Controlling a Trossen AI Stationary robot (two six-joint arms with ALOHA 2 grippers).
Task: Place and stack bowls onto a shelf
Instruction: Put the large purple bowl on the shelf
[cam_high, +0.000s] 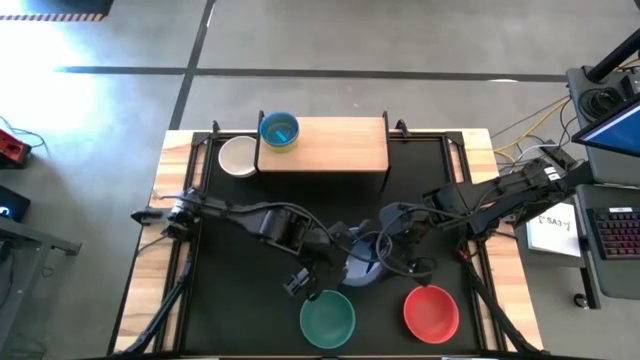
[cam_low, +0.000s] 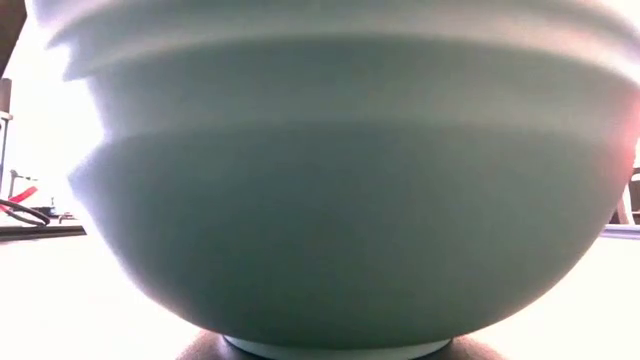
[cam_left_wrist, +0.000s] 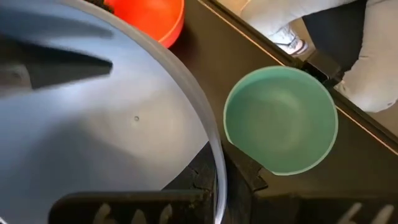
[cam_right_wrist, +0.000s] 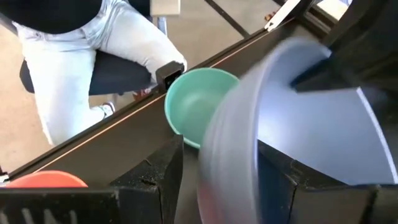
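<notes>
Black-topped and edged in wood, the desk (cam_high: 200, 300) carries the shelf (cam_high: 325, 145) at its far edge, where we see a blue bowl (cam_high: 279, 130) on the board and a white bowl (cam_high: 238, 156) just beside it. Near the front edge sit a teal bowl (cam_high: 328, 316) and a red bowl (cam_high: 431, 311). Behind them, both tools meet at a lavender-blue bowl (cam_high: 362, 268): the left tool (cam_high: 335, 262) is pinched tight on its rim, the right tool (cam_high: 385, 258) spread wide astride its wall.

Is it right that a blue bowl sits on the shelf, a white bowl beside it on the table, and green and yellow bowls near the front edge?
Not quite. In the high view the front pair is a green bowl and a red bowl, not yellow. The rest holds: the blue bowl is on the shelf and the white bowl is beside it on the table.
</notes>
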